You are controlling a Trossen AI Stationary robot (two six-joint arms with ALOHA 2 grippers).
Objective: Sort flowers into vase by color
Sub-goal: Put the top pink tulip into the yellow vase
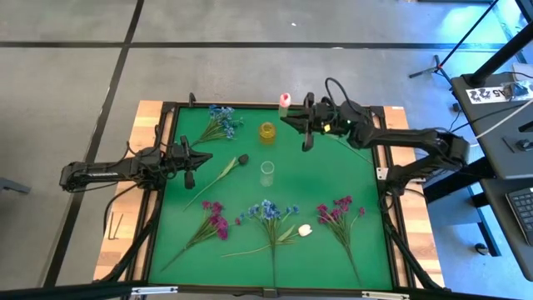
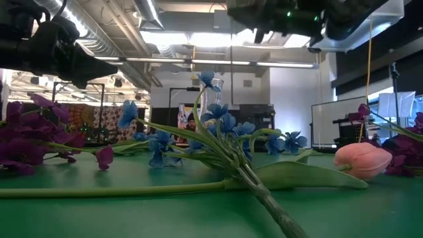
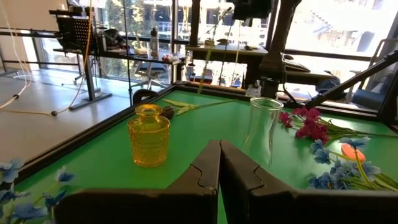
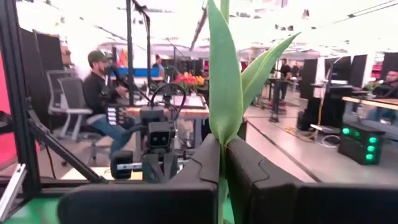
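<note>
High view: green felt mat [image 1: 333, 250] inside a black frame on a wooden table [image 1: 146, 125], grey floor all round.
Right gripper [image 1: 293, 119]: up by the far edge, right of the yellow vase [image 1: 266, 131], holding a tulip [image 1: 285, 101] whose pink-white head pokes past the frame.
Left gripper [image 1: 200, 158]: over the mat's left edge, open felt ahead of it, a dark-headed stem [image 1: 223, 172] just beside its tips.
Clear vase [image 1: 266, 172]: mid-mat, nothing touching it, roomy on every side.
Loose flowers: blue spray [image 1: 221, 122] near the far edge left of the yellow vase; along the near side a magenta spray [image 1: 212, 221], another blue spray [image 1: 268, 212] with a white tulip [image 1: 304, 230] beside it, and a second magenta spray [image 1: 337, 212], all lying flat.
Low view: blue cluster and thick plasticky green stems dead centre, pink bud [image 2: 362, 160] on the right, magenta petals on the left, both arms up high.
Left wrist view: fingers [image 3: 205, 171] pressed together on nothing; yellow vase [image 3: 148, 135] is knobbly amber glass, squat with a narrow neck; clear vase [image 3: 264, 127] is smooth, tall, wide-mouthed.
Right wrist view: fingers [image 4: 202, 162] clamped on the tulip's stem, long smooth pointed leaves [image 4: 225, 81] standing straight up between them; people sit at desks in the room beyond.
</note>
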